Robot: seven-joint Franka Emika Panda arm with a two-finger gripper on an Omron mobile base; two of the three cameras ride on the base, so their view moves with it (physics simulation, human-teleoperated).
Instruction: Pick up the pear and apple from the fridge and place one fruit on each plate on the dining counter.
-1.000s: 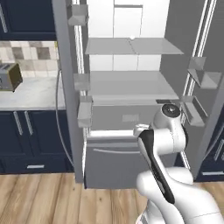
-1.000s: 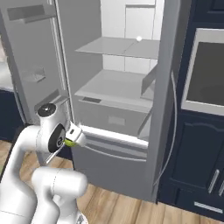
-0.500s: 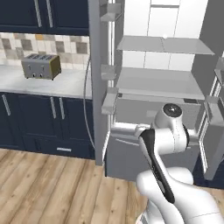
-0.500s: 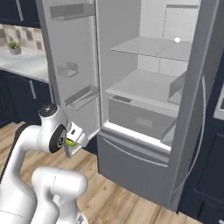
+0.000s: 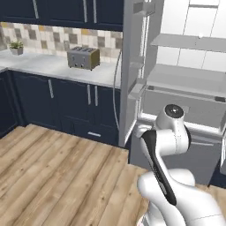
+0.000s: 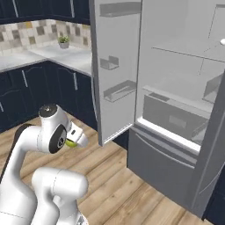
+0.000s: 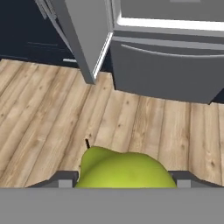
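- The gripper (image 7: 124, 178) is pinched on the pear (image 7: 124, 169); in the hand view the yellow-green fruit sits between the two finger tips (image 7: 62, 179), its short stem pointing up over the wooden floor (image 7: 52, 118).
- In the right base view the same pear (image 6: 71, 143) shows as a small green patch at the hand, tucked close against the arm and held low, well clear of the fridge (image 6: 176, 110).
- Compared with the pictures of a second ago, the whole scene has slid: the fridge, which stood straight ahead, now lies off to the right, and the wall counter (image 5: 57, 66) with the toaster (image 5: 83, 57) has come further into the left base view. That reads as the base turning, not as the fridge moving.
- The fridge doors stand open, and its shelves look bare from here; I can't make out the apple.
- My judgement: the pear is picked, and the robot is turning away to carry it to a plate on the dining counter; the apple remains to be fetched.
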